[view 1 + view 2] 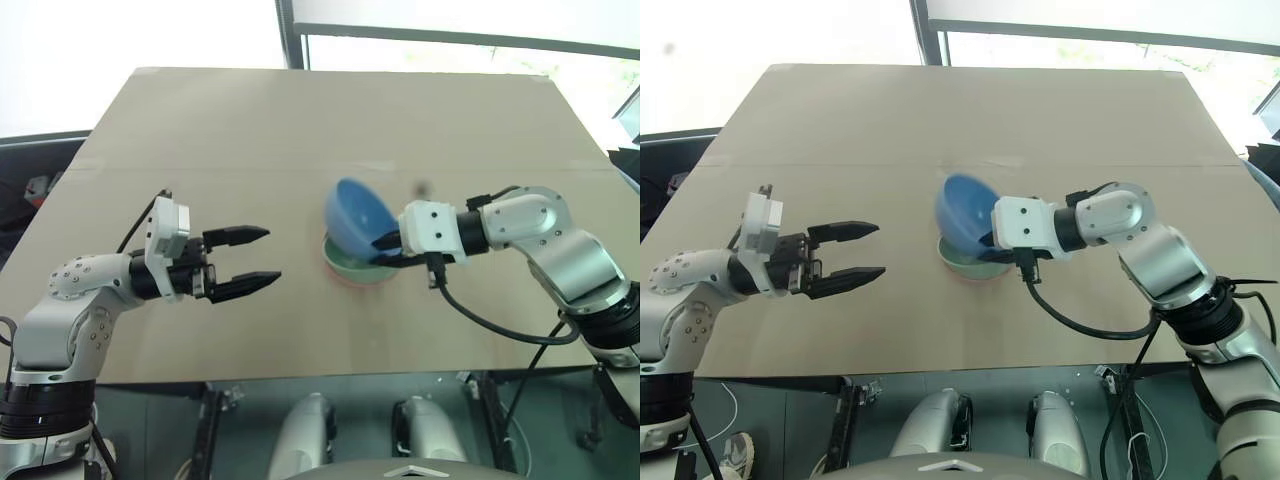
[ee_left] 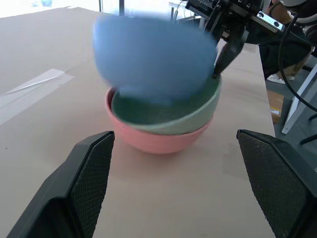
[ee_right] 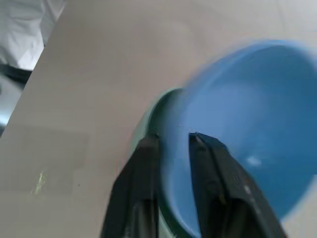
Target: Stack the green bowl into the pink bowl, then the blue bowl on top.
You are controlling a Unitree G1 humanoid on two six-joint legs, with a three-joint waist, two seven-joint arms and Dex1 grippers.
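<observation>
With the green bowl [image 2: 168,111] nested in the pink bowl [image 2: 158,141] mid-tabletop [image 1: 250,130], our right gripper [image 3: 173,141] straddles the tilted blue bowl's [image 1: 358,220] rim above them, left gripper [image 1: 245,262] open; next, seat it level.

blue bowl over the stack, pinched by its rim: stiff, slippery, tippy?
The blue bowl probably stays stiff: the right gripper pinches only its rim, yet the rim looks undistorted. Likely light, since that one-sided pinch carries it. It may tip or slide: it hangs tilted over the green bowl, and its smooth wall offers little friction.
</observation>
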